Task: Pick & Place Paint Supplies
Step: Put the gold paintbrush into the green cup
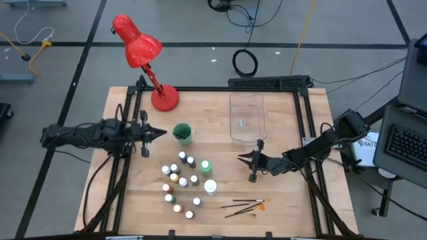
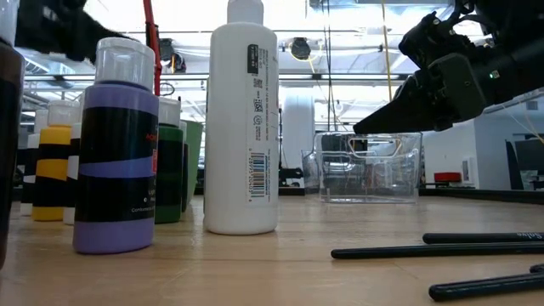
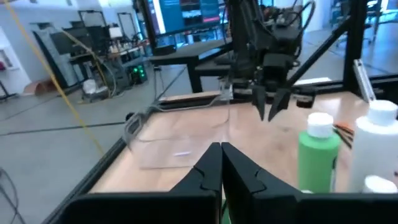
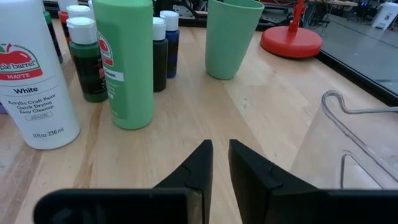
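Now the right gripper (image 1: 251, 159), slightly parted and empty, faces the green bottle (image 4: 124, 62): rigid, slick, light; grasp mid-body.

Ahead of your right jaws you had a green cup (image 4: 231, 37), a green bottle (image 4: 124, 62), a white bottle (image 4: 34, 74) with a red apple label, and a red lamp base (image 4: 291, 41) beyond.

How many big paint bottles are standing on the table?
2. The green bottle stands right of the cluster of small bottles, below the green cup; the white bottle stands just below it, near the brushes.
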Available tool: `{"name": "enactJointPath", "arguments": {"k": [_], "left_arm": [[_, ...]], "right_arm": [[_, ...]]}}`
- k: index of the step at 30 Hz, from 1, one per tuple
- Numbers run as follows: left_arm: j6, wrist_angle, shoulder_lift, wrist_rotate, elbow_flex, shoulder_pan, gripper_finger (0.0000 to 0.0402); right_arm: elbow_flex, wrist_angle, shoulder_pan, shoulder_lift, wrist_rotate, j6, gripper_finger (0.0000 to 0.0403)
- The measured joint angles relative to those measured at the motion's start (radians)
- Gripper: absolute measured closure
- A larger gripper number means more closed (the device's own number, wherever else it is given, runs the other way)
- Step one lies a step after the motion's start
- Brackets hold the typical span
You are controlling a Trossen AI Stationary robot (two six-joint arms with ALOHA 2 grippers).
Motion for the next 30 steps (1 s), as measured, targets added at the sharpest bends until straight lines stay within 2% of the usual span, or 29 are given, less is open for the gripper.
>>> {"name": "enactJointPath", "arguments": {"k": [3,5,13,21,25,28,30], "left_arm": [[0.004,0.026,-0.052,0.134,-0.059,0.022,0.04],[0.013,0.062,-0.075,0.18,-0.106,0.028,0.04],[0.035,0.086,-0.089,0.181,-0.195,0.086,0.0401],[0.019,0.056,-0.089,0.181,-0.199,0.152,0.04],[0.032,0.055,-0.089,0.181,-0.199,0.155,0.0392],[0.034,0.055,-0.089,0.181,-0.199,0.155,0.0392],[0.034,0.055,-0.089,0.181,-0.199,0.155,0.0396]], "right_arm": [[0.0,0.001,0.0,0.0,-0.052,-0.002,0.036],[0.0,0.002,0.001,0.0,-0.07,-0.003,0.036],[0.0,0.045,0.0,0.0,-0.066,-0.012,0.036],[0.0,0.084,0.0,0.0,-0.073,-0.021,0.036],[0.006,0.142,0.005,-0.01,-0.166,-0.061,0.036],[0.083,0.006,0.065,-0.088,-0.134,-0.155,0.036],[0.188,-0.265,0.133,-0.149,-0.023,-0.167,0.036]]}}
